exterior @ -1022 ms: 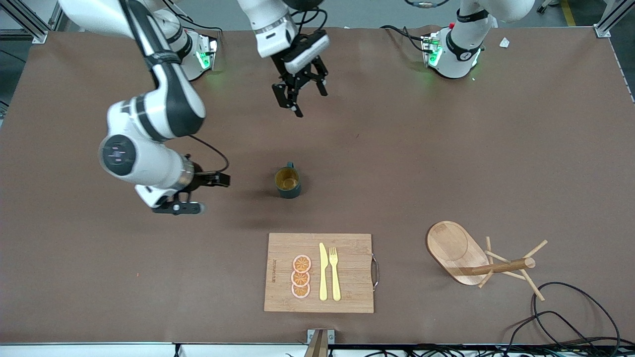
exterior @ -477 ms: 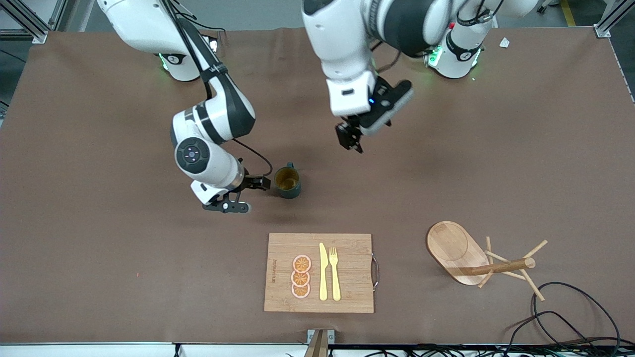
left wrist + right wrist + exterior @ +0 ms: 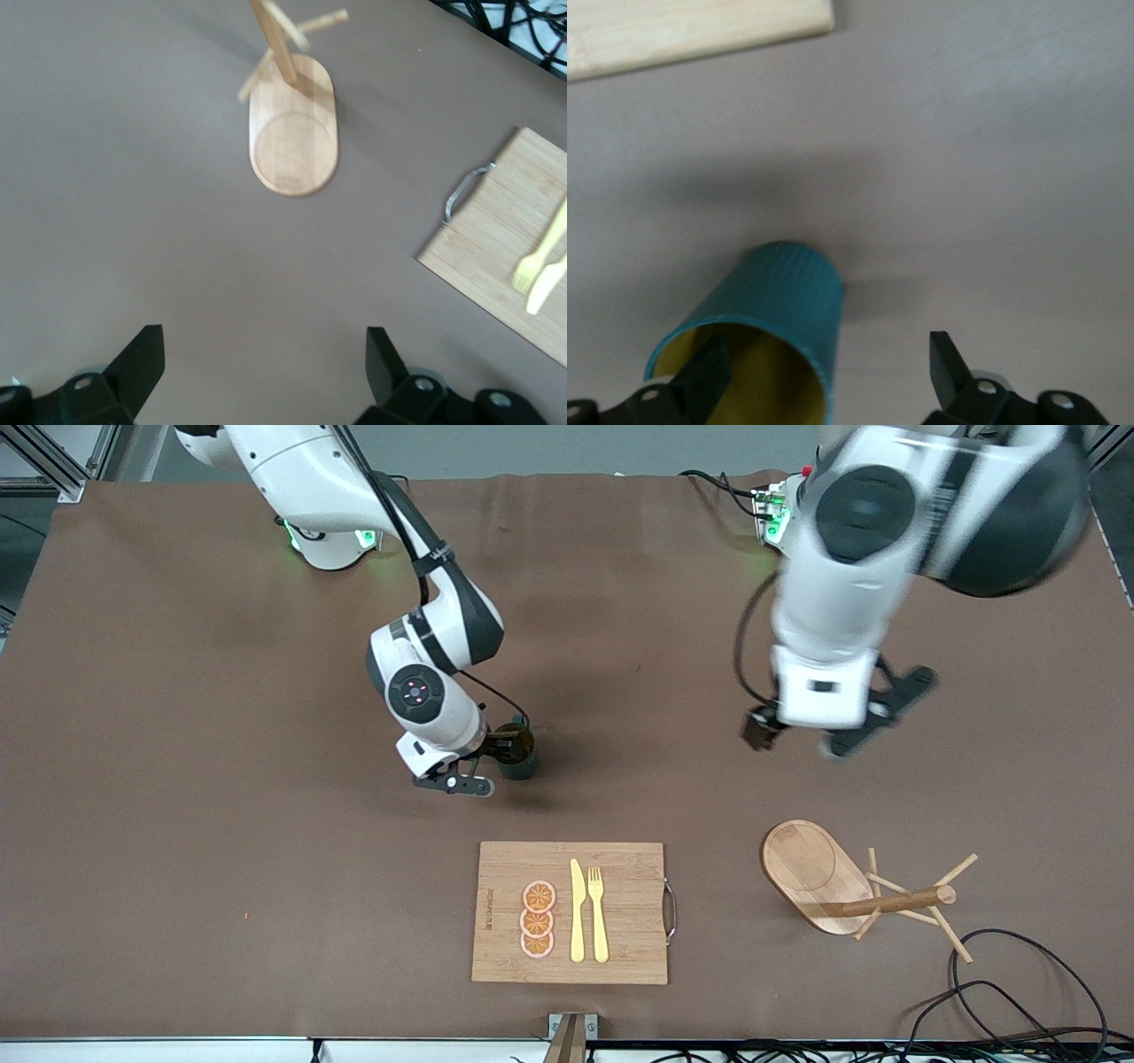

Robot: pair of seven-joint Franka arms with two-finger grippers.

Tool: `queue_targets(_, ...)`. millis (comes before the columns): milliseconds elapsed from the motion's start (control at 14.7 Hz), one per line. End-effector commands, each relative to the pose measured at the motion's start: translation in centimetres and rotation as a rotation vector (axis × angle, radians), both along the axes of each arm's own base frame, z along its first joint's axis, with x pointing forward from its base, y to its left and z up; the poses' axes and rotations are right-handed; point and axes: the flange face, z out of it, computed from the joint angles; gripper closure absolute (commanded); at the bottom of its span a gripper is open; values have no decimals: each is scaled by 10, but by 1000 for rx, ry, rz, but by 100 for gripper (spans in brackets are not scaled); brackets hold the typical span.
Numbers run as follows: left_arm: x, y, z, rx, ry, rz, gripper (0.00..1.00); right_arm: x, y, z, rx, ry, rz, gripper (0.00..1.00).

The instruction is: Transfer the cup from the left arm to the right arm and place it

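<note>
The dark teal ribbed cup (image 3: 523, 762) stands upright mid-table, farther from the front camera than the cutting board. My right gripper (image 3: 483, 766) is low at the cup and open. In the right wrist view the cup (image 3: 788, 292) shows its yellow-brown inside, and my right gripper (image 3: 826, 367) straddles its wall, one finger inside and the other outside. My left gripper (image 3: 760, 735) is open and empty, up over bare table toward the left arm's end. The left wrist view shows its gripper (image 3: 266, 363) with nothing between the fingers.
A wooden cutting board (image 3: 638, 912) with a knife, a fork and orange slices lies near the front edge; it also shows in the left wrist view (image 3: 496, 257). A wooden peg stand (image 3: 824, 877) lies toward the left arm's end (image 3: 292, 133). Black cables (image 3: 1019, 1001) sit at the front corner.
My right gripper has moved along the table to the cup and now has one finger inside it. My left arm has swung from over mid-table toward its own end, moving fast.
</note>
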Motion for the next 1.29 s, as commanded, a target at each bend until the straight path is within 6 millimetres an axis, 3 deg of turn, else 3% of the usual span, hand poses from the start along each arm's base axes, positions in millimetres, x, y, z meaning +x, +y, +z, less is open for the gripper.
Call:
queue_targets(0, 14, 43, 8, -26, 14, -98, 0, -5, 3, -8, 2, 1, -24, 36)
queue_targets(68, 21, 64, 8, -25, 22, -131, 0, -5, 3, -8, 2, 1, -23, 54)
queue_targets(204, 24, 102, 23, -23, 20, -191, 0, -5, 3, -7, 2, 2, -20, 73)
queue_targets(477, 27, 163, 41, -60, 33, -332, 0, 3, -5, -3, 5, -3, -11, 98)
queue_targets(613, 24, 187, 50, -51, 40, -405, 0, 17, -24, 6, 12, -15, 44, 100)
queue_targets(749, 18, 198, 60, -41, 49, -478, 0, 35, -49, 19, 20, -9, 135, 100)
queue_targets(953, 4, 217, 73, -33, 64, -536, 0, 73, -104, 40, -8, -42, 293, 100)
queue_targets(1226, -31, 252, 72, -190, 64, -561, 0, 110, -201, 46, -17, -75, 492, 100)
